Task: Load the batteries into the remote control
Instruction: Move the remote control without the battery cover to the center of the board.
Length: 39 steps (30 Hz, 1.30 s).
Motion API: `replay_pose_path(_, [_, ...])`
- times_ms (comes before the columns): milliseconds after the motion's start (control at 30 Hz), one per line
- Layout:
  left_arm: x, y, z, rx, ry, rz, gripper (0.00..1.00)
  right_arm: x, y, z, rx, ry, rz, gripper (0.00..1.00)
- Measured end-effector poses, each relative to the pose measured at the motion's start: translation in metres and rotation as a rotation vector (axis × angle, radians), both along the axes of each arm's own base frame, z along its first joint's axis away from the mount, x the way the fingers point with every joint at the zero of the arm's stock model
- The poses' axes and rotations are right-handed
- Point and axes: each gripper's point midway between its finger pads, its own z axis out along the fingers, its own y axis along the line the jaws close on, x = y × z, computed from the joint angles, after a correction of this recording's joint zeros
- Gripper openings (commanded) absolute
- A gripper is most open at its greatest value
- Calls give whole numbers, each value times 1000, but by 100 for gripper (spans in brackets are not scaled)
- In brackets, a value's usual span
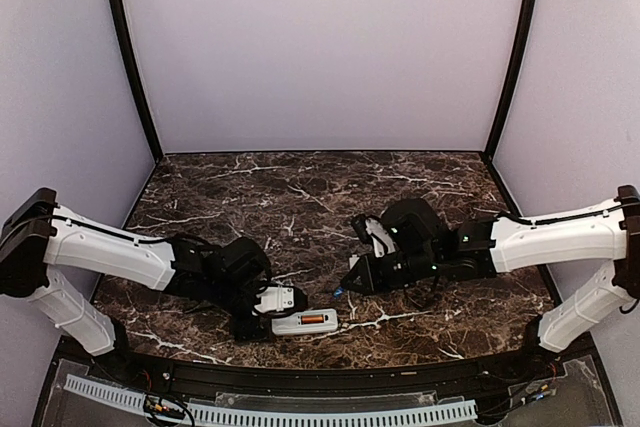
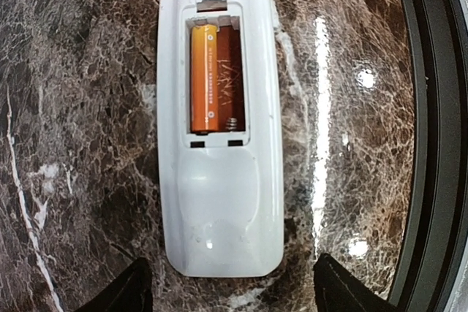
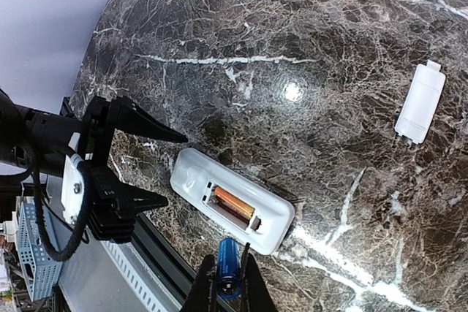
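Your left wrist view shows the orange battery (image 2: 205,78) seated in the remote control (image 2: 219,195) on the surface (image 2: 80,144), 1 slot bare, left fingers (image 2: 340,291) wide at 6 o'clock. The right wrist view adds right fingers (image 3: 254,294) pinching the blue battery (image 3: 228,267), and a loose cover (image 3: 419,102) at 2 o'clock.

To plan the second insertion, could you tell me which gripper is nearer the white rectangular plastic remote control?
Left. The left gripper, open, straddles the remote control's closed end; the right gripper, shut on the blue cylindrical battery, hangs apart by its bay end.
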Motion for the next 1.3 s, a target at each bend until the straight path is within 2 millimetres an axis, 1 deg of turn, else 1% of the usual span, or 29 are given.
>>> replay_pose_path(133, [-7,-4,-7,29,-8,-26,65,1,0,-1,-6,-6,0,0])
replay_pose_path(200, [-11,-9,-12,51,-6,-44,64,1,1,-2,-12,-9,5,0])
replay_pose_path(267, [-12,-16,-12,52,-11,-56,63,2,3,0,-17,-16,16,0])
replay_pose_path(500, [-12,-19,-13,57,-14,-56,61,6,10,18,-24,-54,58,0])
replay_pose_path(667, [-11,-22,-12,61,-23,-51,65,10,5,16,-36,-48,75,0])
replay_pose_path(833, [-8,-31,-10,74,-56,-41,69,15,1,14,-39,-39,71,0])
replay_pose_path(1100, [-4,-35,-8,105,-64,-10,78,15,-10,-3,-75,-22,62,0])
replay_pose_path(1200, [-2,-36,-5,111,-61,9,80,14,-15,-9,-88,-15,58,0])
replay_pose_path(1300, [2,-41,3,95,-57,53,81,13,-18,-8,-88,-17,55,0])
